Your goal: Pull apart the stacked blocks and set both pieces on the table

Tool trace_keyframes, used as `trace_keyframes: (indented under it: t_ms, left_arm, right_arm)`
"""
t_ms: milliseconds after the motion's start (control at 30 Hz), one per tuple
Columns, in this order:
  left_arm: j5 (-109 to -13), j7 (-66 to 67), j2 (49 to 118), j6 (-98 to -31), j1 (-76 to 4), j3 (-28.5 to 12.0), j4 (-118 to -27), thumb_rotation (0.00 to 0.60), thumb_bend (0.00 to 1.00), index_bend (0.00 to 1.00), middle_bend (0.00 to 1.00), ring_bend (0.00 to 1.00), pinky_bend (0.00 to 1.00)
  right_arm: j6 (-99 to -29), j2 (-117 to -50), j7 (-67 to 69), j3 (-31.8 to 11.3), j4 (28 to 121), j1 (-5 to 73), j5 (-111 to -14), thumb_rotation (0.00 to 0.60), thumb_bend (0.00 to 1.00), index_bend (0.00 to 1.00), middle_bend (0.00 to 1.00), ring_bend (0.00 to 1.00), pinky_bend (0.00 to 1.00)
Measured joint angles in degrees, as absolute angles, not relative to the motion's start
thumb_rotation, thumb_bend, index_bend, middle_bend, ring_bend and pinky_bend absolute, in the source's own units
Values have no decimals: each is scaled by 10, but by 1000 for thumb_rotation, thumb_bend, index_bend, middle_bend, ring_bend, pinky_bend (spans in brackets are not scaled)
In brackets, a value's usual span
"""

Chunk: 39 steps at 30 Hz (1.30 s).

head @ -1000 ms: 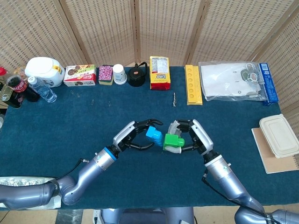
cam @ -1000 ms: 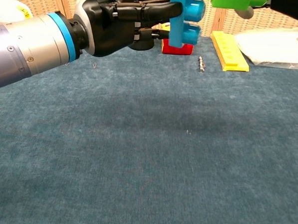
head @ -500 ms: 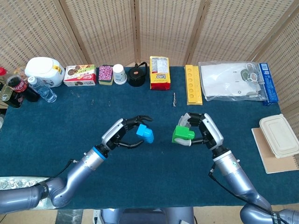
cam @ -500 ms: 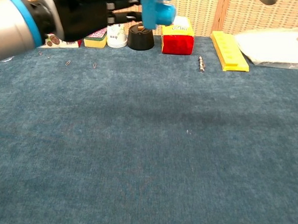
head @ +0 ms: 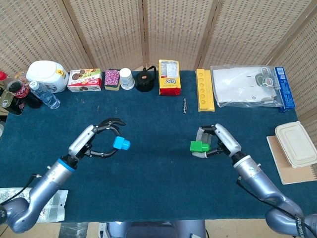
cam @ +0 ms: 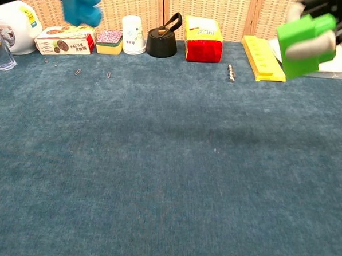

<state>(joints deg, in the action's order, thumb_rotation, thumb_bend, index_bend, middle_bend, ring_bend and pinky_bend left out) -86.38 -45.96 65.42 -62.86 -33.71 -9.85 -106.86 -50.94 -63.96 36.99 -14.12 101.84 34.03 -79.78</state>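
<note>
The two blocks are apart. A blue block (head: 121, 144) is held by my left hand (head: 98, 139) above the left middle of the table; in the chest view the blue block (cam: 84, 3) shows at the top left, off the cloth. A green block (head: 199, 146) is gripped by my right hand (head: 218, 142) over the right middle of the table. In the chest view the green block (cam: 304, 43) hangs at the upper right, with a pale fingertip (cam: 313, 48) across its face. Both blocks are in the air.
Along the far edge stand a white jug (head: 47, 75), a snack box (head: 84, 80), a paper cup (head: 127, 78), a black kettle (head: 145, 80), a yellow-red packet (head: 169, 77) and a yellow tray (head: 204, 89). A screw (cam: 231, 73) and paper clips (cam: 108, 74) lie on the blue cloth (cam: 168, 174).
The hands have drawn far apart: the left went left with the blue block, the right went right with the green block. The right hand has dropped into the chest view.
</note>
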Motion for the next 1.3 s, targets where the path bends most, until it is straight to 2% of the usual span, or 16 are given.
trace_keyframes:
  t_ms: [300, 600, 833, 933, 1100, 1300]
  left_arm:
    - [-871, -290, 592, -660, -288, -58, -1097, 600, 447, 562, 284, 138, 248]
    - [-868, -241, 576, -684, -256, -35, -1098, 600, 446, 563, 284, 138, 242]
    - [-867, -220, 586, -686, -252, -34, -1086, 600, 446, 563, 284, 138, 235]
    - [-865, -207, 589, -686, -253, -36, -1081, 600, 445, 563, 284, 138, 234]
    - [-855, -169, 604, -683, -255, -40, -1066, 600, 445, 563, 284, 138, 234]
    - [-839, -100, 631, -675, -266, -49, -1052, 600, 444, 563, 284, 138, 218]
  right_arm:
    - [-470, -666, 117, -99, 967, 373, -799, 600, 70, 613, 564, 508, 497]
    - [-464, -727, -78, -74, 931, 393, -733, 600, 60, 590, 542, 481, 470]
    - [-466, -764, -167, -65, 913, 409, -683, 600, 43, 438, 441, 373, 340]
    - [-469, -770, -197, -64, 916, 415, -665, 600, 38, 356, 353, 303, 294]
    - [-489, -758, -228, -64, 953, 417, -653, 600, 35, 297, 286, 256, 270]
    - [-547, -702, -244, -66, 1029, 400, -665, 600, 35, 293, 283, 252, 270]
